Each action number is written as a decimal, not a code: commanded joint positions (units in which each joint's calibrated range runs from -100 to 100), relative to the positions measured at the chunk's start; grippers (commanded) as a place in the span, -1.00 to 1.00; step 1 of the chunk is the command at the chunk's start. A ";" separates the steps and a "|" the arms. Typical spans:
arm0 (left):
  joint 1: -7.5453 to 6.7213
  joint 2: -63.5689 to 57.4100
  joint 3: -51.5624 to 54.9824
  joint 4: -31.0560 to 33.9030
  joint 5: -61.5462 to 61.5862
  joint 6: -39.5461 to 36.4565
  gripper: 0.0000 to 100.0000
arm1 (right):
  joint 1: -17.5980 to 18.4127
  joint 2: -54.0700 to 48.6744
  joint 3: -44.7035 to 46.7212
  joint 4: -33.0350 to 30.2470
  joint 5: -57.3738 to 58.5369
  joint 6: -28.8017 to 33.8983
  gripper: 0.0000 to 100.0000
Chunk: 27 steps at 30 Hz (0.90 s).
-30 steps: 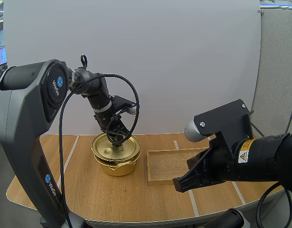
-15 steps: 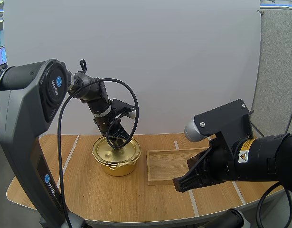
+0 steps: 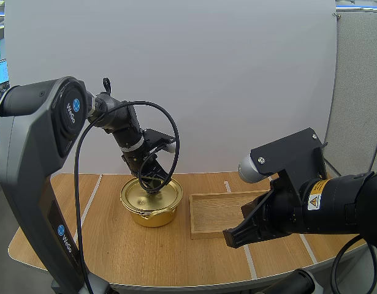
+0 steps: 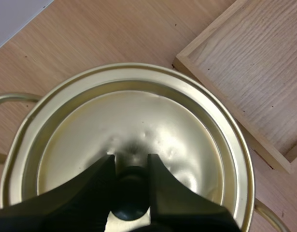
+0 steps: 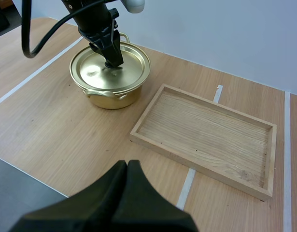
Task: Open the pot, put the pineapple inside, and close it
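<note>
A gold pot (image 3: 151, 211) stands left of centre on the wooden table, its gold lid (image 4: 153, 121) lying flat on the rim. My left gripper (image 3: 152, 182) reaches down over the lid's middle; in the left wrist view its two fingers pinch the black knob (image 4: 131, 195) between them. The right wrist view shows the same pot (image 5: 109, 94) with the left gripper (image 5: 112, 61) on its lid. My right gripper (image 3: 235, 236) hangs above the table's front edge, near the tray, fingers pressed together as one wedge (image 5: 127, 165) on nothing.
An empty wooden tray (image 3: 220, 211) lies right of the pot, a small gap between them; the tray (image 5: 206, 130) is long and shallow. White tape lines (image 5: 187, 186) cross the table. Bare wood stretches in front of the pot.
The lid was held tilted just above the pot a second ago; my left gripper has lowered it and it now sits level on the rim. The right arm has not moved.
</note>
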 commanded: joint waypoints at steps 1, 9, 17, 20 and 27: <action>-0.13 0.35 0.78 -0.83 3.60 0.97 -1.00 | -0.19 -0.58 0.22 0.42 0.00 -0.67 -1.00; -0.13 0.35 0.78 -0.86 3.43 0.97 -0.84 | -0.19 -0.58 0.22 0.42 0.00 -0.67 -1.00; -0.13 0.35 0.78 -1.67 3.64 0.97 1.00 | -0.19 -0.58 0.22 0.42 0.00 -0.67 -1.00; -0.13 0.35 0.78 -1.88 3.64 0.97 1.00 | -0.19 -0.58 0.22 0.42 0.00 -0.67 -1.00; -0.13 -3.56 -1.57 -1.47 4.51 0.87 1.00 | -0.19 -0.58 0.22 0.42 0.00 -0.67 -1.00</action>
